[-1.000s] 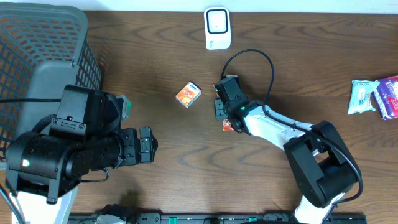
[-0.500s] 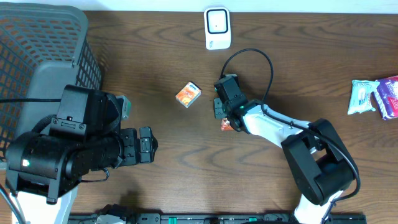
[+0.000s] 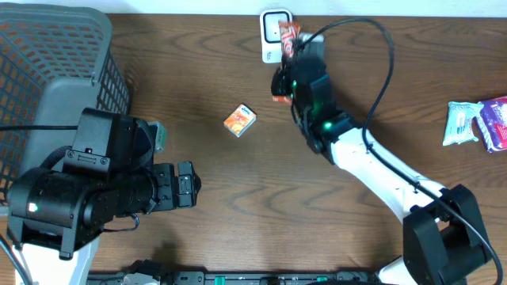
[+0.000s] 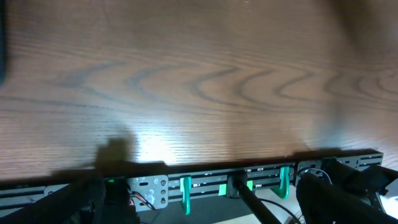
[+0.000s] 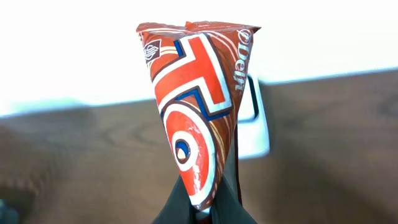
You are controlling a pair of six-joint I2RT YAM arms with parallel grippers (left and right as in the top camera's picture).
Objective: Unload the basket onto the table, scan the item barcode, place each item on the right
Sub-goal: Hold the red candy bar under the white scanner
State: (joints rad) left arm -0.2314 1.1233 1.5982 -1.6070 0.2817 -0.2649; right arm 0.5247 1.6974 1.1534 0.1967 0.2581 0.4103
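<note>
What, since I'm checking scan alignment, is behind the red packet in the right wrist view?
The white scanner stands behind the red packet, only its right-hand part showing, with brown table around. The packet covers the rest, so only the right edge of its window can be seen.

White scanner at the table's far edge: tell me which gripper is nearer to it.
Right. The right gripper, shut on the red snack packet, is right at the scanner; the left gripper, open, is far back from it.

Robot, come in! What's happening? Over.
Left gripper open, empty. Right gripper shut on red snack packet, held up at white scanner. Nothing in the way.
</note>
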